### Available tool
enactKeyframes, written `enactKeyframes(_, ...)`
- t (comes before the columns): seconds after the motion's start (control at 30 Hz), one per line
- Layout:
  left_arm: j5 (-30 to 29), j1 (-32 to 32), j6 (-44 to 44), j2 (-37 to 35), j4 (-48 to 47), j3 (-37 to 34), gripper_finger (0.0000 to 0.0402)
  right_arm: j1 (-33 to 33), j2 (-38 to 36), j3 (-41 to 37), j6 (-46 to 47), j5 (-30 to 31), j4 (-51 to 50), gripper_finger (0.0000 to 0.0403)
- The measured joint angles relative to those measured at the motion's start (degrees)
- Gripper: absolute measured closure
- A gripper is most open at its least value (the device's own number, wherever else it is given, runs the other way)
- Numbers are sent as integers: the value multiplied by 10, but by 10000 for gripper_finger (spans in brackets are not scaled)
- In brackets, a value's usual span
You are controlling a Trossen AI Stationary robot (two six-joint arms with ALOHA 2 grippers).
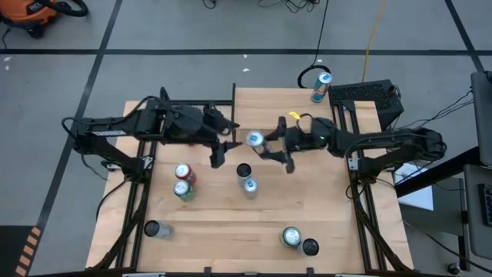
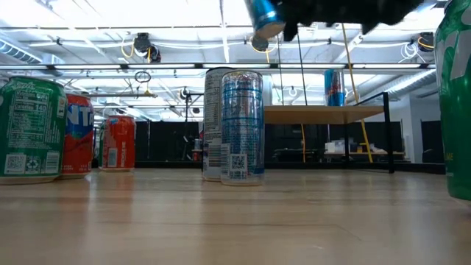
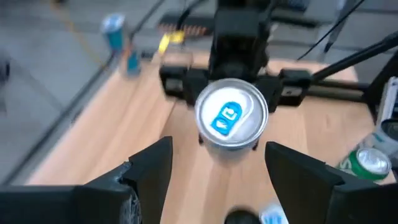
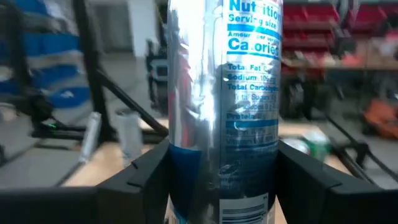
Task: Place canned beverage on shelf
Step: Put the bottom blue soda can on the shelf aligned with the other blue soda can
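Note:
A slim silver-and-blue beverage can [image 1: 255, 139] hangs high over the table's middle between my two grippers. My right gripper [image 1: 270, 148] is shut on it. My left gripper [image 1: 224, 146] stands open just left of the can's top [image 3: 231, 114]. Its fingers [image 3: 152, 171] flank that end without touching it. The low view shows the can [image 2: 263, 18] tilted, well above the table. The shelf [image 2: 324, 114] stands at the table's far right on thin black legs. Another blue can [image 2: 335, 87] stands on the shelf. My right gripper pinches the can's round wall [image 4: 186, 168] between its two fingers, toward the can's base end. The fingers come about level from the table's right and reach across the can. The can is lifted clear, sticking up above the fingers with its top toward my left gripper.
Several cans stand on the table. A red can [image 1: 184, 174] and a green one [image 1: 182, 190] are at the left, and two slim ones [image 1: 247, 179] are in the middle. One more [image 1: 154, 229] is at the near left, and two [image 1: 298, 240] are at the near right.

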Motion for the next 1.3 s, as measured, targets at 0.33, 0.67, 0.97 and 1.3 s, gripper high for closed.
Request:
enactKeyframes(0.33,120,23,110,12,354,-190,145,6,-92,-144,20,-13,138,186)
enactKeyframes(0.67,216,87,94,55,542,-257,145,15,-124,-241,24,3,275,186)
enactKeyframes(0.97,297,90,93,134,671,-258,133,15,-123,-254,12,5,289,186)
enactKeyframes(1.3,305,93,94,163,730,-257,53,15,-122,-254,-3,2,247,186)
